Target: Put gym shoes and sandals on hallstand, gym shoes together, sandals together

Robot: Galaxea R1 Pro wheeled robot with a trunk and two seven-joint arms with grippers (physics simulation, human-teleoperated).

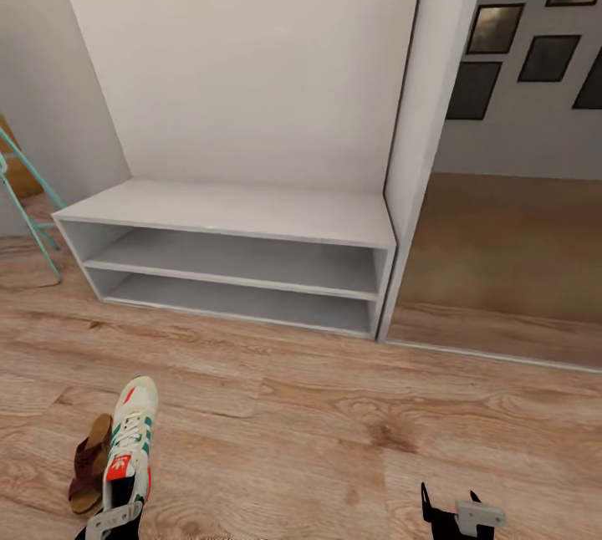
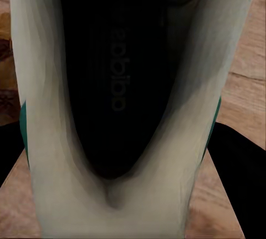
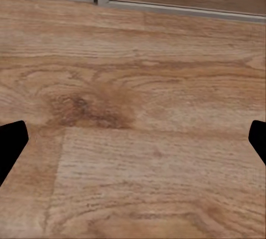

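Note:
One white gym shoe [image 1: 132, 431] with green stripes and red-orange patches is held toe-forward above the corridor floor at the lower left. My left gripper [image 1: 113, 519] is at its heel, shut on it. In the left wrist view the gym shoe's dark inside [image 2: 116, 84] lies between the black fingers [image 2: 244, 172]. A brown sandal [image 1: 89, 473] lies just left of the shoe. The pale-grey hallstand [image 1: 226, 210] stands ahead with both shelf slots empty. My right gripper [image 1: 451, 511] hangs open over bare planks, its fingers [image 3: 11, 139] wide apart.
A teal metal frame [image 1: 25, 189] stands left of the hallstand. A white upright panel [image 1: 435, 105] borders the hallstand's right side, with an opening onto more wood floor [image 1: 502, 256] and dark picture frames [image 1: 493, 30] beyond.

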